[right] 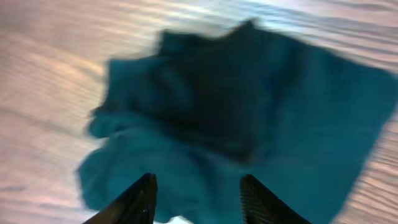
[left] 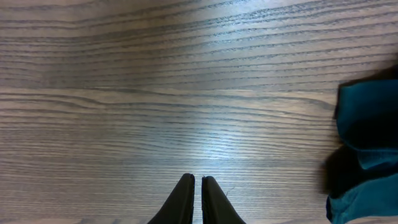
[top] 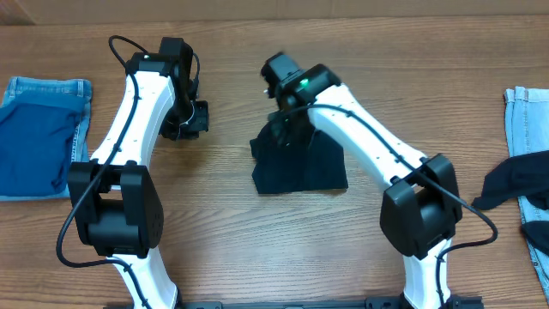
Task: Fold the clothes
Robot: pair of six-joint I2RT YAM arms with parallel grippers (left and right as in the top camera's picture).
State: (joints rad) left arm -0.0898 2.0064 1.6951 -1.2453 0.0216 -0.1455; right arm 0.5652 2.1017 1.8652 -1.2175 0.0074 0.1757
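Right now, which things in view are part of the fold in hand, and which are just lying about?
In hand: dark teal garment; right gripper, open above it.
Lying about: blue garment, left edge; denim, right edge; black garment by it; left gripper, shut over bare table.

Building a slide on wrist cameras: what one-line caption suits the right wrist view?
Right gripper, open, poised above a crumpled dark teal garment on the wooden table.

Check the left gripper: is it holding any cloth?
No: in the left wrist view the left gripper is shut with nothing between its fingers, above bare table.
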